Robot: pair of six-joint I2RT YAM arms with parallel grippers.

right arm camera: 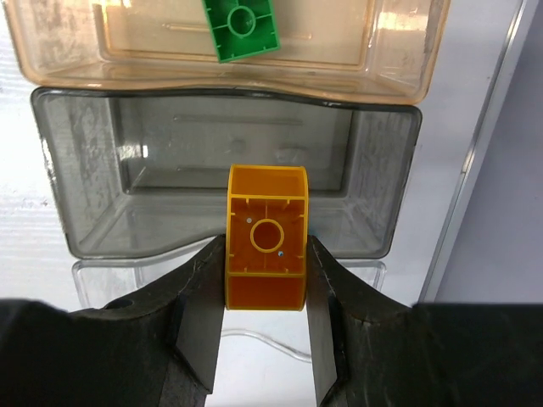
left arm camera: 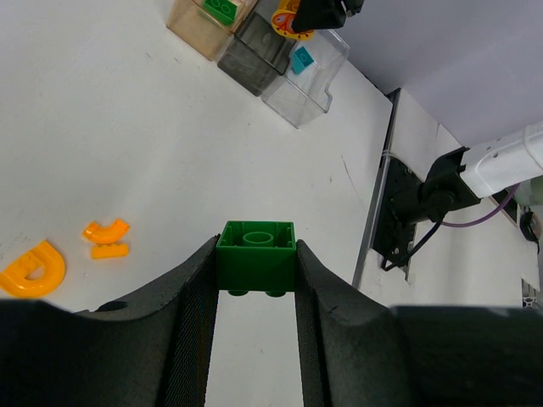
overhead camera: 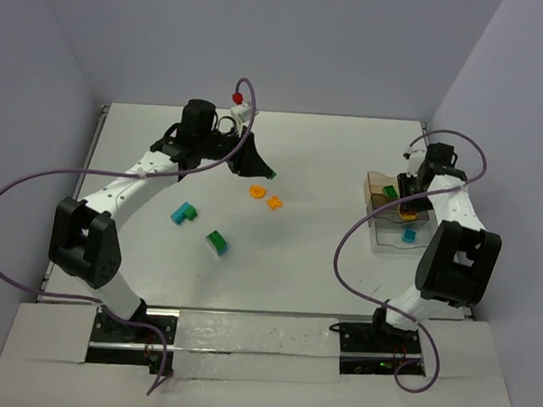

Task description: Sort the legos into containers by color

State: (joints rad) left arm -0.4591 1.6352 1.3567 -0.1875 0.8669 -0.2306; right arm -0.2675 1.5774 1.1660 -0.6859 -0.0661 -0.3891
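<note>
- Grip check, left side: the left gripper (left arm camera: 254, 259) is clamped on a green brick (left arm camera: 255, 244), one finger pressed against each side face. The brick is held well clear of the table (overhead camera: 323, 263).
- On the overhead feed that arm reaches over the middle part of the table, well apart from the boxes on the right.
- The right gripper (right arm camera: 265, 259) pinches an orange brick (right arm camera: 266, 237) the same way. The open underside, with its round tube, faces my wrist camera.
- That orange brick hangs over the smoky grey box (right arm camera: 110, 170), the middle one of three adjoining boxes.
- The tan box (right arm camera: 127, 42) sits on the far side of the grey one and holds a second green brick (right arm camera: 242, 30), lying tilted on its floor.
- The clear box (left arm camera: 318, 89) sits on the near side and holds a teal brick (left arm camera: 303, 57).
- Loose on the table I see two orange pieces (overhead camera: 257, 190) (overhead camera: 274, 202) just beside each other near the centre.
- Nearer the arm bases lie a teal piece (overhead camera: 184, 213) and a green piece (overhead camera: 217, 242), a little apart from each other.
- A purple cable (overhead camera: 31, 182) loops along the left arm, and a small red ball (overhead camera: 235, 98) shows near its wrist.
</note>
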